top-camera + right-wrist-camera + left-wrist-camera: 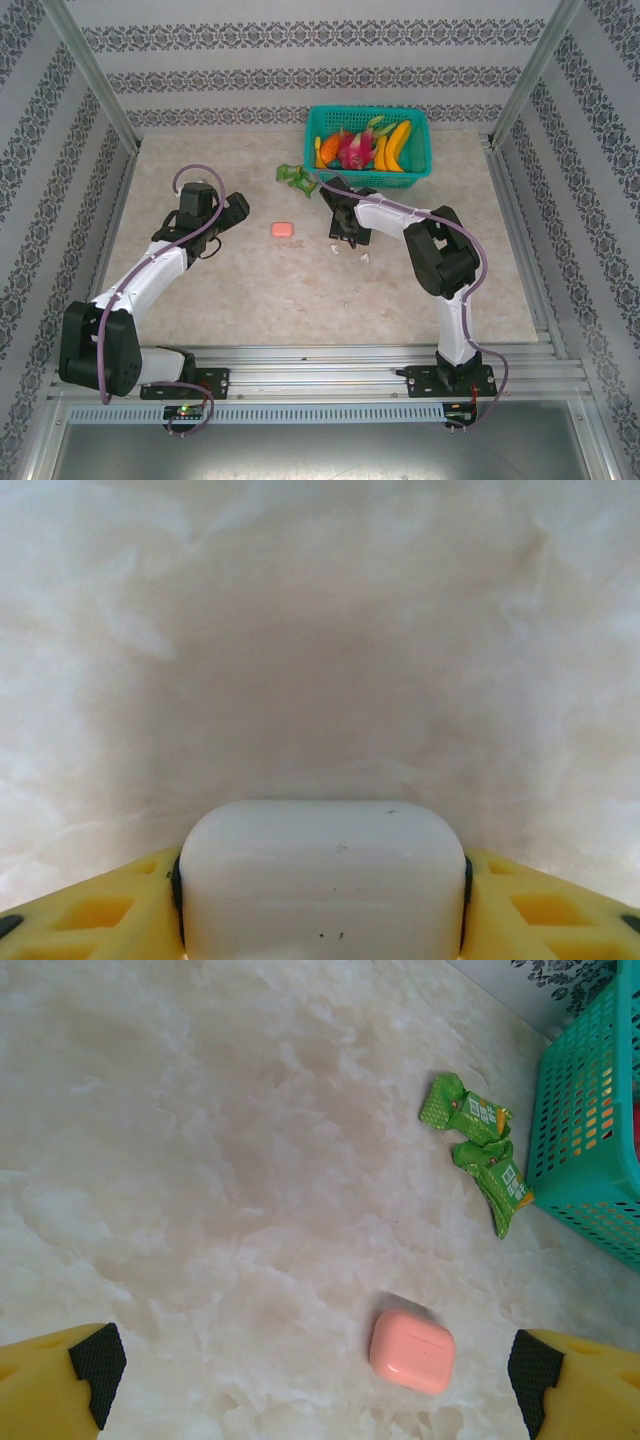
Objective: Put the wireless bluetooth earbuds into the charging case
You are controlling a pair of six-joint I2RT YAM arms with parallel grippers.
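A white charging case (320,880) sits between the yellow fingers of my right gripper (320,900), with both pads pressed against its sides. In the top view the right gripper (345,235) points down at the table's middle, and two tiny white earbuds (338,250) lie on the marble just in front of it. A closed salmon-pink charging case (412,1351) rests on the table by itself. My left gripper (315,1375) hovers wide open to the left of it, the pink case nearer its right finger and touching neither. In the top view the pink case (283,230) lies between the two arms.
A teal basket (415,150) of toy fruit stands at the back of the table. Two green candy wrappers (480,1145) lie beside it, beyond the pink case. Patterned walls and metal rails enclose the marble table (250,290).
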